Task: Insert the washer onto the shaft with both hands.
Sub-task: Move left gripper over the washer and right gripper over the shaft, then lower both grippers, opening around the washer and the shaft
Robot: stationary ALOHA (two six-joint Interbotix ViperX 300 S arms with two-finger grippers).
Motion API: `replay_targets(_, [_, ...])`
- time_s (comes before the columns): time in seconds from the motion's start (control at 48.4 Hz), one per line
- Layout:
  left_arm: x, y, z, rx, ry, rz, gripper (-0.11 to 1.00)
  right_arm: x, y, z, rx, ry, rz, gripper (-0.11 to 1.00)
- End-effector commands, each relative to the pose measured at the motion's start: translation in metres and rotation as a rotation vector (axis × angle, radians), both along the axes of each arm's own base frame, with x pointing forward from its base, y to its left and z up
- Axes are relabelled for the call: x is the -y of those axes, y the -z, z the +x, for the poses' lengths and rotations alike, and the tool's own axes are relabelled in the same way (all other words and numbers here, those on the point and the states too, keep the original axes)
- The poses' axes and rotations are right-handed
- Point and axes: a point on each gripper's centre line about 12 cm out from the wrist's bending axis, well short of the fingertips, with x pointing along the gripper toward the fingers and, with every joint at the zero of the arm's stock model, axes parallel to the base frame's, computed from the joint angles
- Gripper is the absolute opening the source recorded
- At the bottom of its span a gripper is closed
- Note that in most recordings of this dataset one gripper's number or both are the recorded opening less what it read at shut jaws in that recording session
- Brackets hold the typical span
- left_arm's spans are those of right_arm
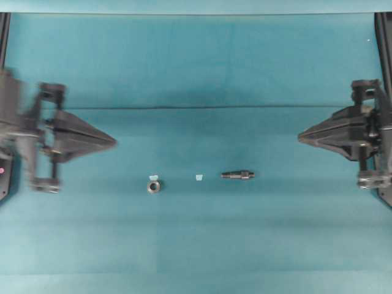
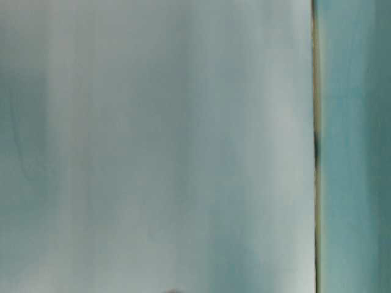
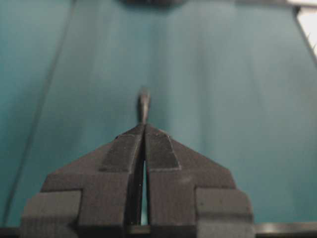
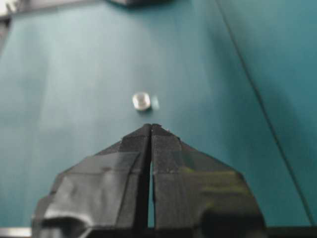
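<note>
Both my claws pinched shut, empty: left claw [image 1: 114, 143], right claw [image 1: 300, 137], far apart at table edges. Washer [image 1: 153, 185] and shaft [image 1: 237, 175] lie on teal table [image 1: 196, 245] between them, apart.

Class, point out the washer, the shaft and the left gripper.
washer [image 1: 153, 185], overhead view, on its rim.
shaft [image 1: 237, 175], overhead view, mid-length.
left gripper [image 1: 114, 143], overhead view, closed tip.

Robotics lab bench. Evidence: a plain teal mat [image 1: 196, 245] covers the work surface; two black arms [image 1: 43, 138] face each other from opposite sides; black frame rails [image 1: 384, 37] stand at the edges. No domestic furnishings visible.
</note>
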Motion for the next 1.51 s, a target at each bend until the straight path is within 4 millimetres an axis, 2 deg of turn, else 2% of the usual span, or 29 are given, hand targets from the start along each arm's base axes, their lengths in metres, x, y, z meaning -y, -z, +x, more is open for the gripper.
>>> replay_targets(0.0, [0.006,-0.003,0.014,-0.052,0.020,0.004,0.02,0.001,-0.004,0.010,-0.042,0.004,0.013,-0.10])
replay_targets(0.269, [0.014,0.017,0.048,-0.271,0.046,0.016,0.02,0.000,0.021,0.040,-0.288,-0.011,0.027,-0.10])
replay_targets(0.703, [0.016,0.055,0.079,-0.563,0.036,0.014,0.02,-0.001,0.064,0.081,-0.683,-0.060,0.001,-0.10])
replay_targets(1.054, [0.017,0.084,0.097,-0.638,0.035,0.015,0.02,0.000,0.089,0.110,-0.769,-0.066,-0.007,-0.10])
replay_targets(1.261, [0.017,0.100,0.099,-0.679,0.036,0.018,0.02,0.001,0.096,0.118,-0.789,-0.077,-0.041,-0.10])
replay_targets(1.489, [0.017,0.107,0.102,-0.684,0.032,0.014,0.02,0.000,0.100,0.123,-0.799,-0.076,-0.039,-0.10])
